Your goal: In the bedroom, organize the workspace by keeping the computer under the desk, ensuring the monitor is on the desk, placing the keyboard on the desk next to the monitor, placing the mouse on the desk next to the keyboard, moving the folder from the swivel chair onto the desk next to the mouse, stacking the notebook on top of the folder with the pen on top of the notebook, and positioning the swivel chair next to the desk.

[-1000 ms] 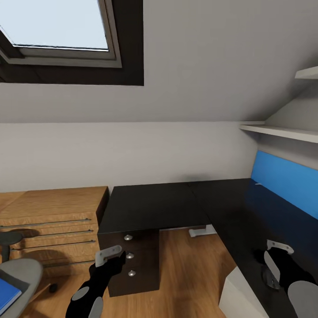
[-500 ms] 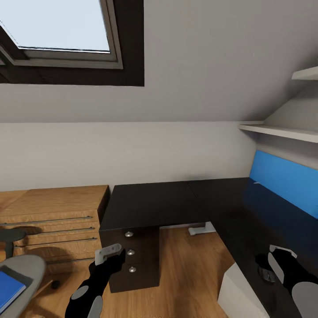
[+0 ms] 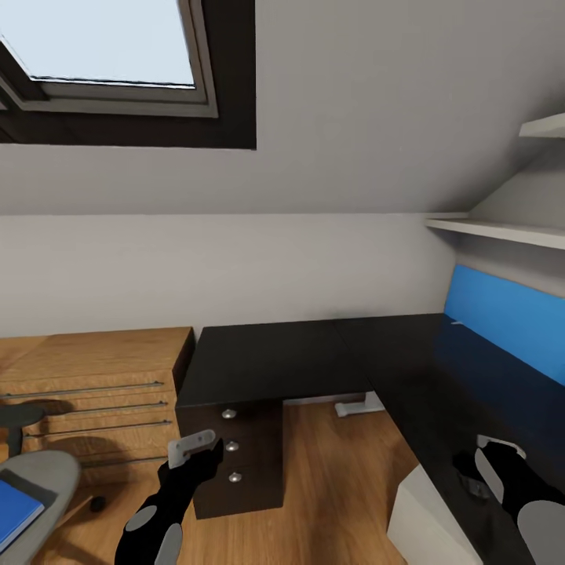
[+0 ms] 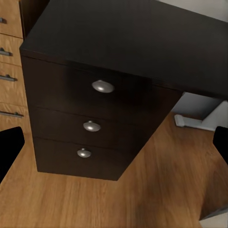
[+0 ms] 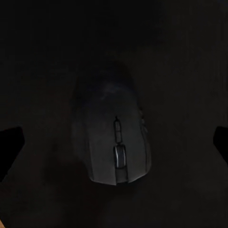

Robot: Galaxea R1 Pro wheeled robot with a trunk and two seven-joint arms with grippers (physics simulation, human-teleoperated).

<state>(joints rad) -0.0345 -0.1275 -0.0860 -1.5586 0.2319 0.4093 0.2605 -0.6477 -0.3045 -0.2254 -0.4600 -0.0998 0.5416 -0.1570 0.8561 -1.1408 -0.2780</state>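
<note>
- Head view: the right gripper hangs low over the black top of the desk, near its front edge, and a small dark mouse lies just under it, hard to make out. The left gripper is held in the air in front of the black drawer unit. The blue folder lies on the seat of the swivel chair
- Left wrist view: the left gripper's fingers sit wide apart at the frame edges with nothing between them, facing the drawer unit and its round silver knobs
- Right wrist view: the mouse rests flat on the dark desk, centred between the right gripper's spread, empty fingers. It looks light, rigid and smooth-shelled, likely slippery on its domed back, so I judge the flatter flanks beside the scroll wheel the safest place to pinch
</note>
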